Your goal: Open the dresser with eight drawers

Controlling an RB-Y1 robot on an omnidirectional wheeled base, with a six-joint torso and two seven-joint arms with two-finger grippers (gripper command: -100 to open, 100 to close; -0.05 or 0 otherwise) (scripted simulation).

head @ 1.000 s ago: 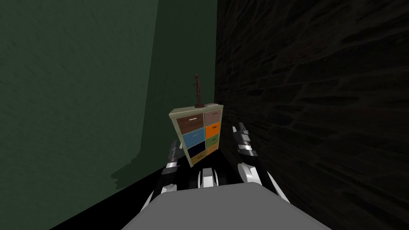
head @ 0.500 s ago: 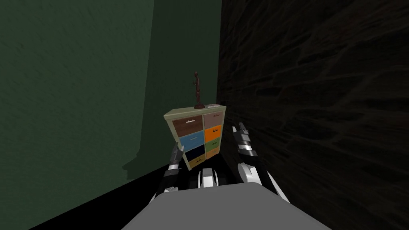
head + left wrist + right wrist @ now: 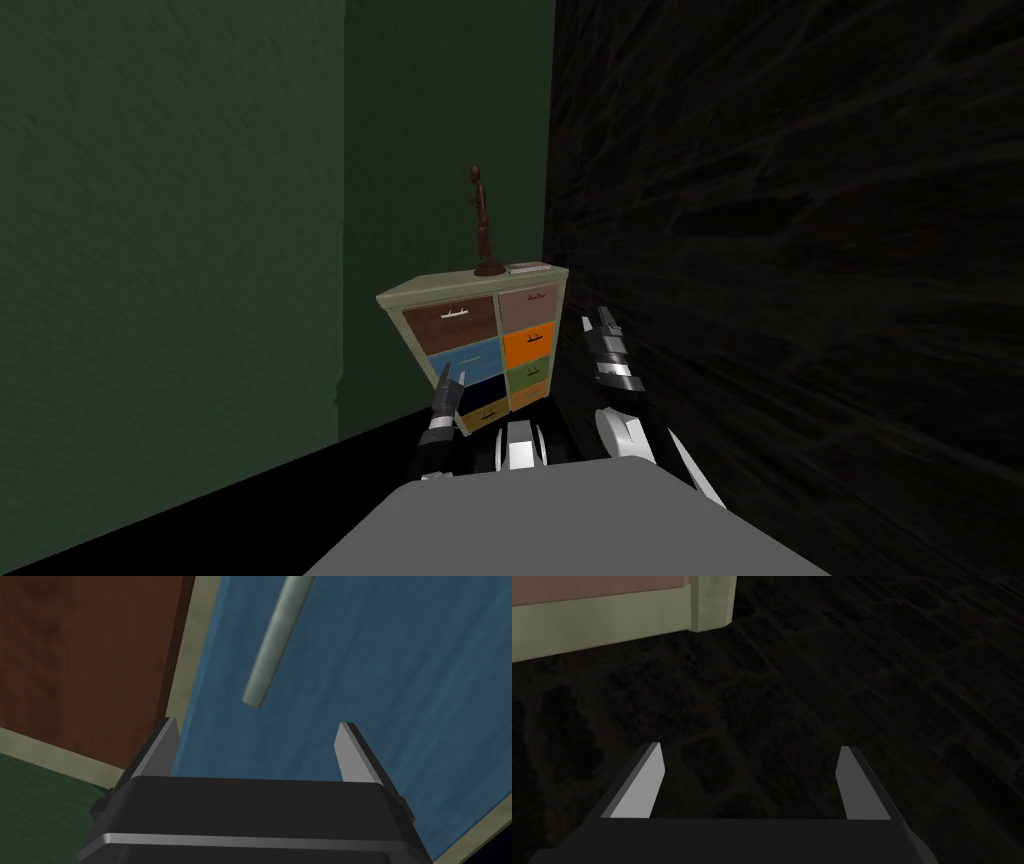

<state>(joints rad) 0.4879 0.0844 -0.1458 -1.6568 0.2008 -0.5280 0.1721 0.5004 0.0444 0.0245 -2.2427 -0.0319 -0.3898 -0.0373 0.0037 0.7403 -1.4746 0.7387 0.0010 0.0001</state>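
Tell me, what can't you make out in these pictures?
- Head view: the bottom drawers of the dresser are partly hidden behind the left gripper and its arm.
- Head view: the flat item beside the figurine is too small to identify.
- Left wrist view: the handle of the blue drawer is cut off by the picture's edge.
- Right wrist view: ahead of the right gripper, the dresser is cut off by the edge beyond one corner.

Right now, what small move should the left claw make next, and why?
Probably ease the left claw forward to the grey handle on the blue drawer. The claw stands open, and the handle's near end lies just beyond its tips, not yet between them, so there is nothing to close on.
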